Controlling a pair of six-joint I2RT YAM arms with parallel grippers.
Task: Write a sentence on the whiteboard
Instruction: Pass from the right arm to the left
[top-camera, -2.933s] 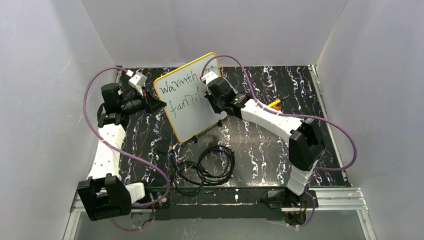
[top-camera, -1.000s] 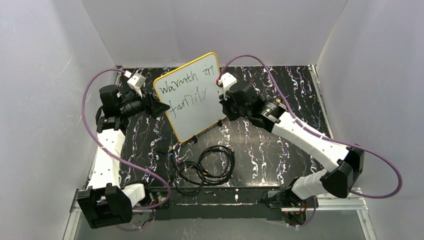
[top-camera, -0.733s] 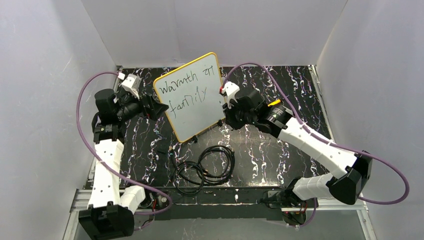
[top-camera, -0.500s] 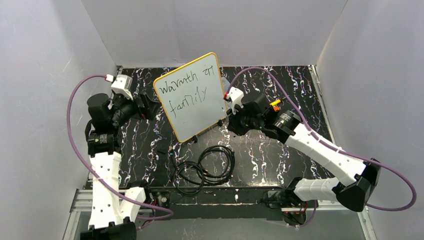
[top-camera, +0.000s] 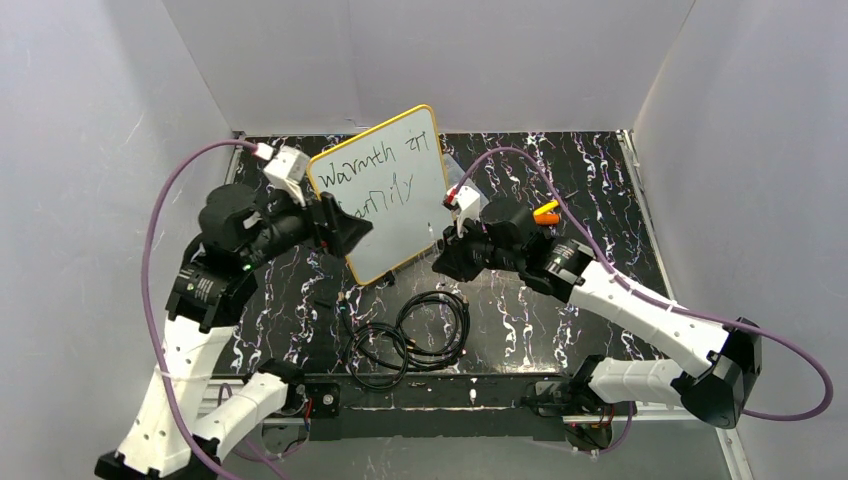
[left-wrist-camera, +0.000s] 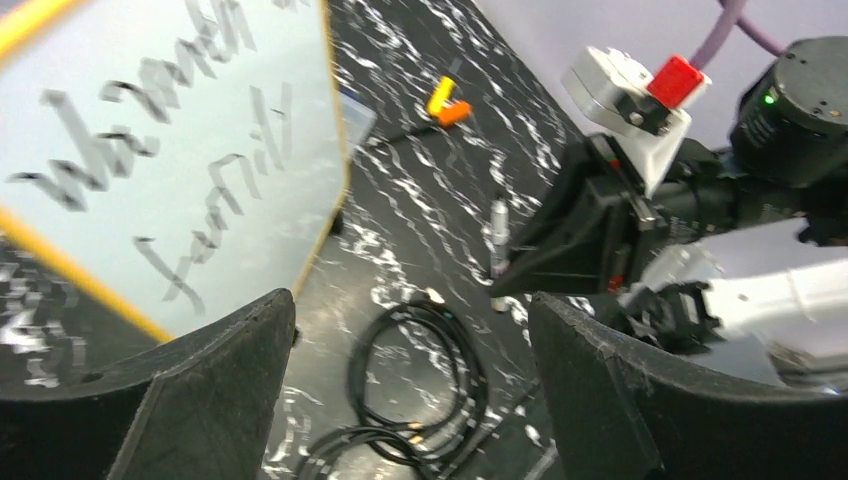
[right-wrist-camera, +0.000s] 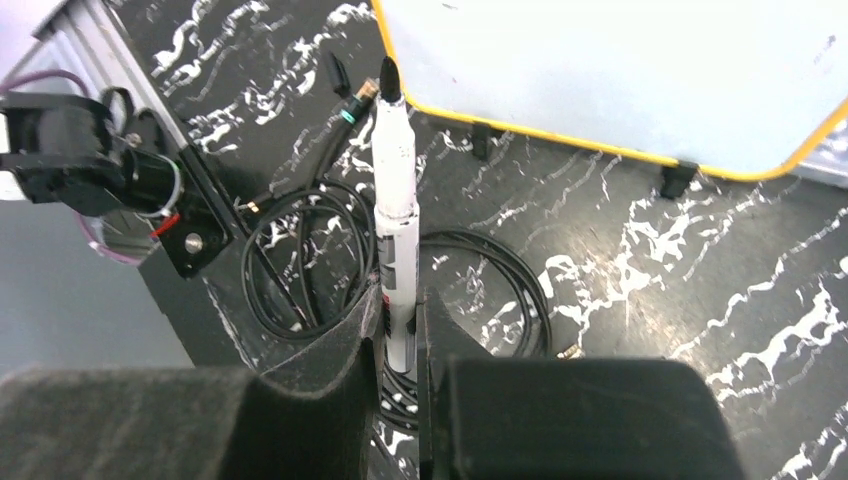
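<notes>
The whiteboard (top-camera: 392, 205) stands tilted on small black feet at the back of the table, yellow-framed. The sentence (top-camera: 372, 160) on it reads "Warmth of" over "family"; both lines show blurred in the left wrist view (left-wrist-camera: 150, 150). My left gripper (top-camera: 347, 234) hangs open and empty in front of the board's lower left edge, covering the start of "family". My right gripper (top-camera: 442, 262) is shut on a white marker (right-wrist-camera: 395, 200) with its black tip bare. It sits off the board's lower right corner, apart from the board (right-wrist-camera: 620, 70).
Coiled black cables (top-camera: 410, 335) lie on the black marbled table in front of the board, also under the marker (right-wrist-camera: 300, 260). An orange and yellow piece (top-camera: 546, 212) lies behind the right arm. White walls close the back and sides.
My left gripper let go of the board's left edge, opened, swung out left and came back higher in front of the board. My right gripper drew the marker up and away from the board.
</notes>
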